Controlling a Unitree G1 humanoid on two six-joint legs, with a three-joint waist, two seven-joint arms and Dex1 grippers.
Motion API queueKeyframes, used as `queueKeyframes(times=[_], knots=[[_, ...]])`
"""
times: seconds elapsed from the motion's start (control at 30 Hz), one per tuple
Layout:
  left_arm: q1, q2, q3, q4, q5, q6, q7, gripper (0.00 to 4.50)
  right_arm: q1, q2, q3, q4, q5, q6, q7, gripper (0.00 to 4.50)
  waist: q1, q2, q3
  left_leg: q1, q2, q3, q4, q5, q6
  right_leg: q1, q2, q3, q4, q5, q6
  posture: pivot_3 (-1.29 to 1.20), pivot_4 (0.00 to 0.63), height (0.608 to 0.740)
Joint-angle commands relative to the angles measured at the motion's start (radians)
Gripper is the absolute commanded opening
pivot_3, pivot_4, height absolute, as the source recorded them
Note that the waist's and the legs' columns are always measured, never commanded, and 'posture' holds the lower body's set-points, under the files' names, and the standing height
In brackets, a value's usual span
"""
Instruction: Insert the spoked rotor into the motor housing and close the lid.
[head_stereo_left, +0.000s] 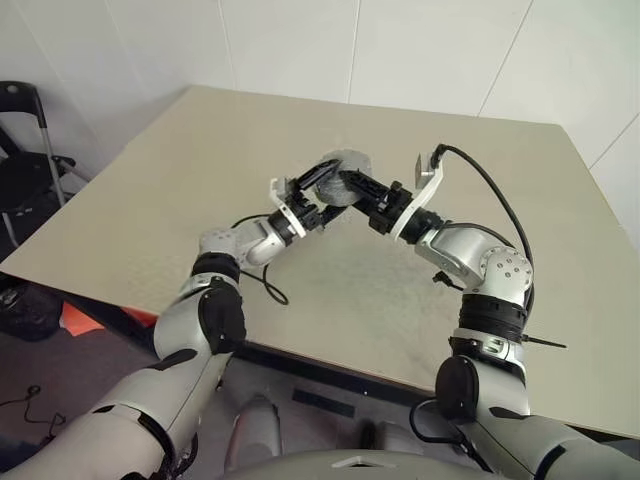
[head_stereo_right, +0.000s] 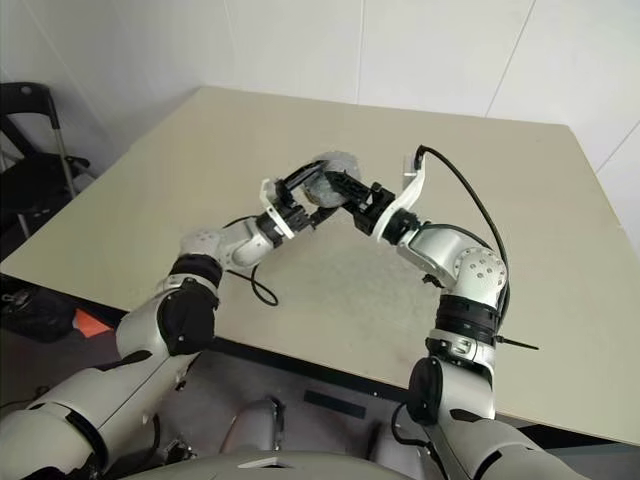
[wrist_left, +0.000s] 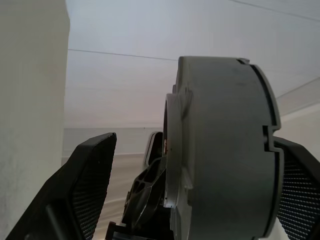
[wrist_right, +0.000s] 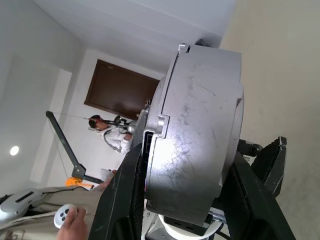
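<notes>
Motor housing (wrist_right: 195, 130) – a round grey metal cup, likely heavy, hard and a bit slick – is up above the bench (head_stereo_left: 150, 200). Right gripper (head_stereo_left: 350, 186) fingers pinch its flat sides; left gripper (head_stereo_left: 318, 178) fingers are spread apart beside it.

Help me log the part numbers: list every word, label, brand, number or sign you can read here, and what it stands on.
No readable text in any view.
The motor housing, held by the right gripper, shows bare grey metal: no label, number or brand.
The left gripper, open beside it, has plain black fingers with no marking.
The table carries no sign.
</notes>
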Motion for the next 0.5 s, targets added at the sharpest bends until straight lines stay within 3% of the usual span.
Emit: queueKeyframes(times=[0.03, 0.5], knots=[[-0.042, -0.014, 0.002, -0.027, -0.027, -0.019, 0.002, 4.46, -0.009, -0.015, 0.016, -0.07, 0.041, -0.025, 0.029, 2.0, 0.0, 0.0, 0.0, 0.0, 0.0, 0.0, 0.0, 0.0, 0.0, 0.0, 0.0, 0.0, 0.0, 0.0, 0.0, 0.0, 0.0, 0.74], [-0.04, 0.006, -0.038, -0.011, -0.001, -0.113, -0.015, 4.46, 0.001, -0.047, 0.056, -0.064, 0.029, -0.074, 0.039, 2.0, -0.001, 0.0, 0.0, 0.0, 0.002, -0.001, 0.014, 0.0, 0.0, 0.0, 0.0, 0.002, 0.013, 0.0, -0.001, 0.0, 0.0, 0.74]])
